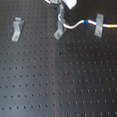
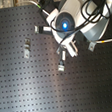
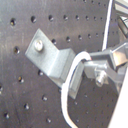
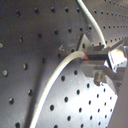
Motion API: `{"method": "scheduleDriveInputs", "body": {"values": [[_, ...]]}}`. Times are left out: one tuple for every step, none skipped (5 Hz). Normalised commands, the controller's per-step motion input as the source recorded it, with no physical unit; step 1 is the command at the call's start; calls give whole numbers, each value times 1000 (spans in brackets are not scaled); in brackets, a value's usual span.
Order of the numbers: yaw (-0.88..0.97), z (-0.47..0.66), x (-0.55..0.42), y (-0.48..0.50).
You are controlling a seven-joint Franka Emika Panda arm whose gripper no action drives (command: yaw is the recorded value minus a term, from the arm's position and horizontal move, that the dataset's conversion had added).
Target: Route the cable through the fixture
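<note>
White, limp and light, the cable [image 1: 74,25] droops beside the fixture [image 1: 59,27] – my gripper [image 3: 95,65] pinches it just short of the clip, best held close

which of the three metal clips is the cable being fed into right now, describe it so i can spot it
On the black perforated board, three silver clips stand in a row in the first exterior view. It is the middle clip, directly under the gripper. Unlike its neighbours, the white cable bends into it from the first exterior view's right.
</note>
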Motion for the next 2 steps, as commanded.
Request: {"method": "scheduleDriveInputs", "body": {"values": [[0,82,-39,210],[-574,193,-41,241]]}}
